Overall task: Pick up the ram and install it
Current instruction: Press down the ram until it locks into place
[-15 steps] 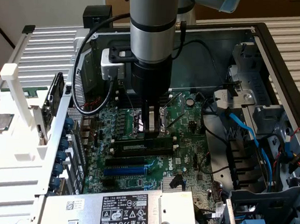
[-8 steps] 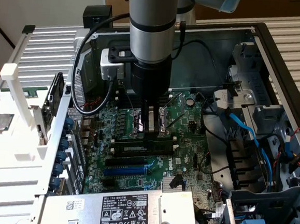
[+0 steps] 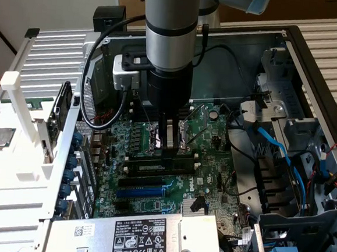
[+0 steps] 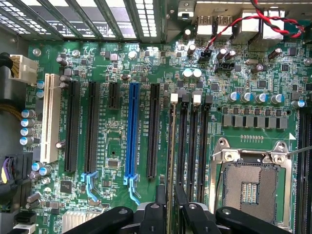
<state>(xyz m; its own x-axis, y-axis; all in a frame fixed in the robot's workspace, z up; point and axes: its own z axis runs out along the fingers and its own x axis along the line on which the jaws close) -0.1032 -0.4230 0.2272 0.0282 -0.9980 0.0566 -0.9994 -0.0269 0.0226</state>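
The tool (image 4: 170, 195) at the end of the silver and black cylindrical robot arm (image 3: 170, 33) reaches down into the open grey metal computer case (image 3: 297, 48), just above the green motherboard (image 4: 112, 129). Its two black fingers (image 4: 160, 197) stand slightly apart, open, one on each side of the ram (image 4: 171, 146), a long, thin dark-green circuit-board stick seen edge-on. The stick stands upright in the memory slot directly beneath the tool and runs straight out from between the fingers, with a narrow gap visible on each side. Just beside it, on one side of the tool, lie the long black plastic memory slots with white end clips (image 4: 192, 141), and beyond them the square metal-framed processor socket (image 4: 248, 187). On the tool's other side, further off, runs the long blue expansion slot (image 4: 131, 131).
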